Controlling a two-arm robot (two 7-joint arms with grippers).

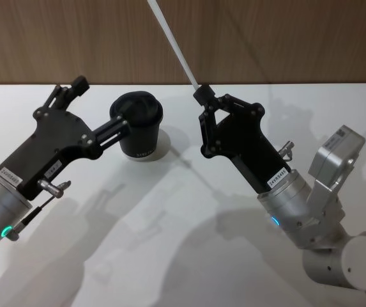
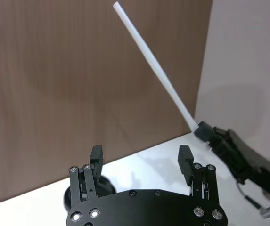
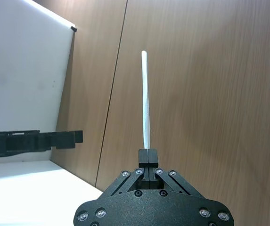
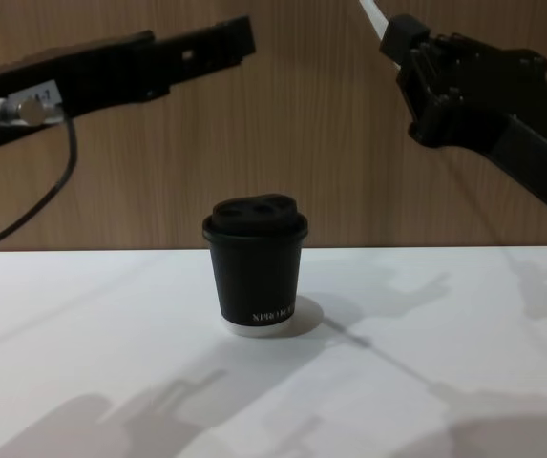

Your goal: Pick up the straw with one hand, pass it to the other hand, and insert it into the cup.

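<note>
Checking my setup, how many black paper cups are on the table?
1. The lidded black paper cup stands upright on the white table, near its middle; none looks hidden.

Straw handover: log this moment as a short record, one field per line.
straw: white tube, pinched at its lower end, slanting up and away from the table
right gripper: shut on the straw, raised, to the right of the cup
left gripper: open, empty, raised higher than the cup, on its left
cup: black, lid on, upright on the white table
task stage: straw lifted; not yet passed across or inserted
</note>
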